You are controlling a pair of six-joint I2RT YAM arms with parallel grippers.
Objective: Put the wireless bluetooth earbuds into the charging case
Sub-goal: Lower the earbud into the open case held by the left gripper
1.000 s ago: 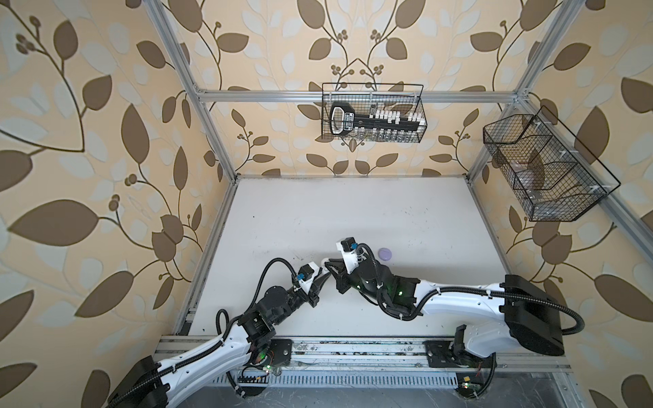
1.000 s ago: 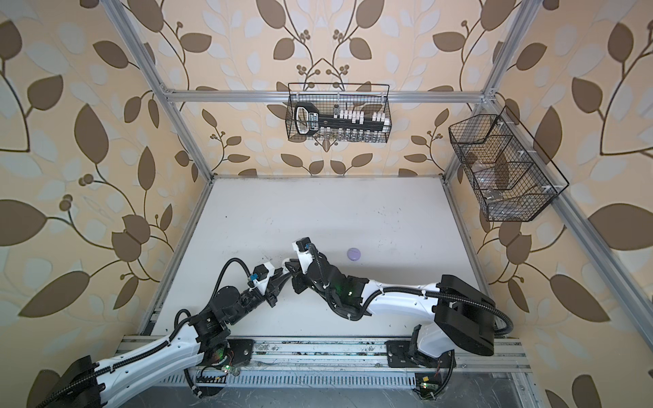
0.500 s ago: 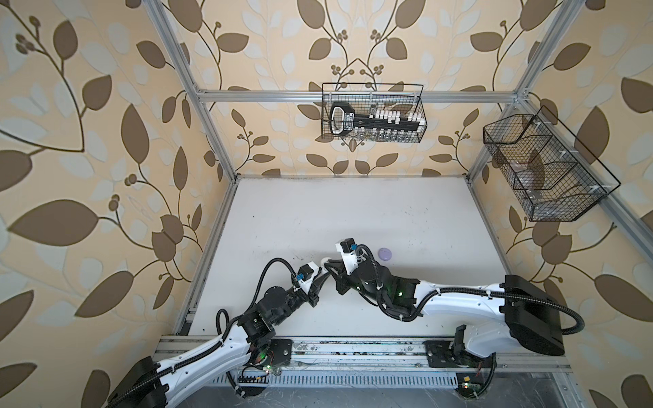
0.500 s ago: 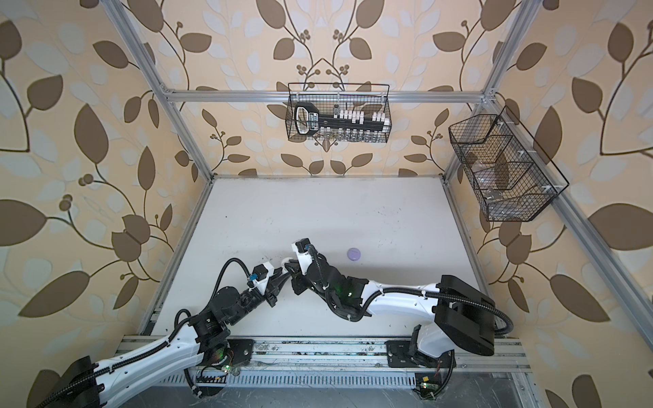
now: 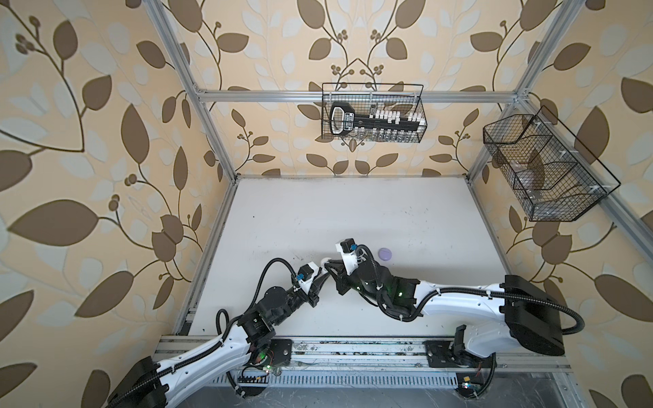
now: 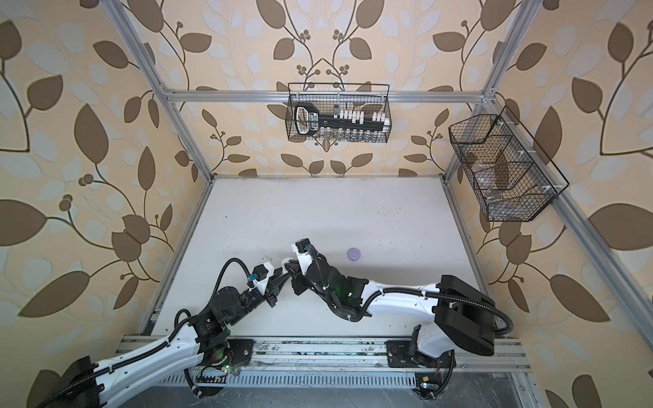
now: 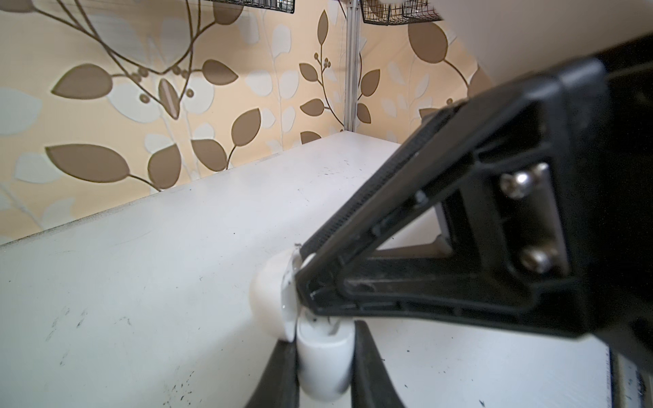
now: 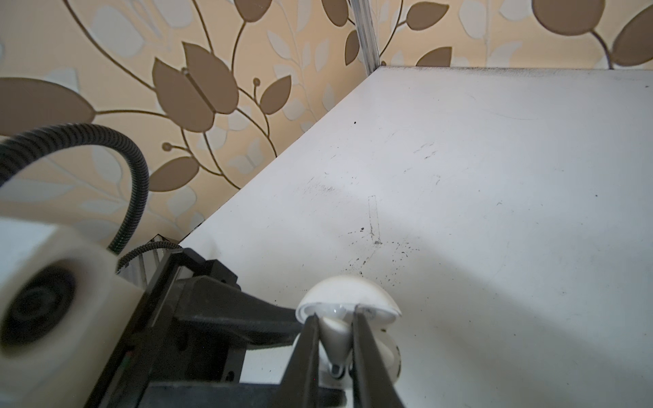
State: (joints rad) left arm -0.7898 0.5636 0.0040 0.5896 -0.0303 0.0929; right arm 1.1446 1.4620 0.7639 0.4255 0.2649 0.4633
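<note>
Both top views: left pincer (image 5: 323, 272) and right pincer (image 5: 329, 265) meet tip to tip low over the white desk (image 5: 353, 212), a lavender case (image 5: 384, 253) lying near.

Left wrist view: we see the left pincer (image 7: 325, 355) clenched on the base of an open white charging case (image 7: 323, 369), lid (image 7: 270, 300) raised. Right wrist view: we find the right pincer (image 8: 335, 317) grasping a white earbud (image 8: 334, 342) between its fingers (image 8: 306, 353), right at the case's open mouth, just beside the lid.

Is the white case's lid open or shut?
Open. The lid is swung up off the white case, with a white earbud in the right gripper at its mouth.
</note>
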